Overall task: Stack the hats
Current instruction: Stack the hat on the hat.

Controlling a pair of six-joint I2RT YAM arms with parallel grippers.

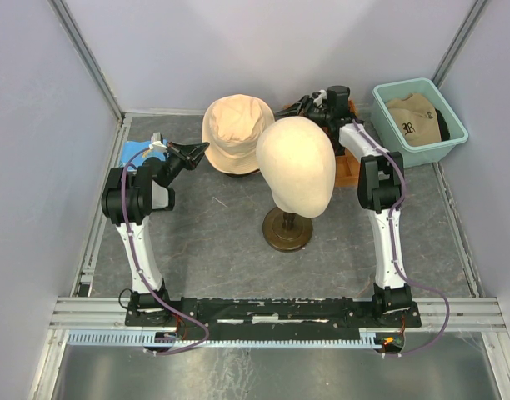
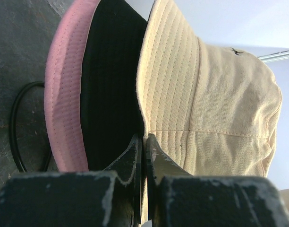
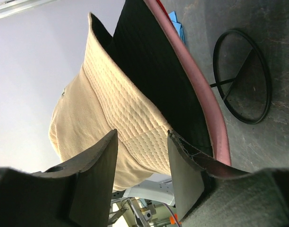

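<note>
Plainly crown-up: beige hat (image 1: 237, 127)

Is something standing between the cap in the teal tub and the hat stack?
Yes. The right gripper, at the beige hat topping the stack, lies between it and the tan cap; the mannequin head stands close beside that path.

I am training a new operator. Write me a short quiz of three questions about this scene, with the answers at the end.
1. True or false: the left gripper is shut on the edge of the beige hat.
2. What lies in the teal tub? A: a tan cap. B: the mannequin head. C: a blue cloth.
3. What colour is the lowest hat in the stack?

Key: 1 true; 2 A; 3 pink.
</note>
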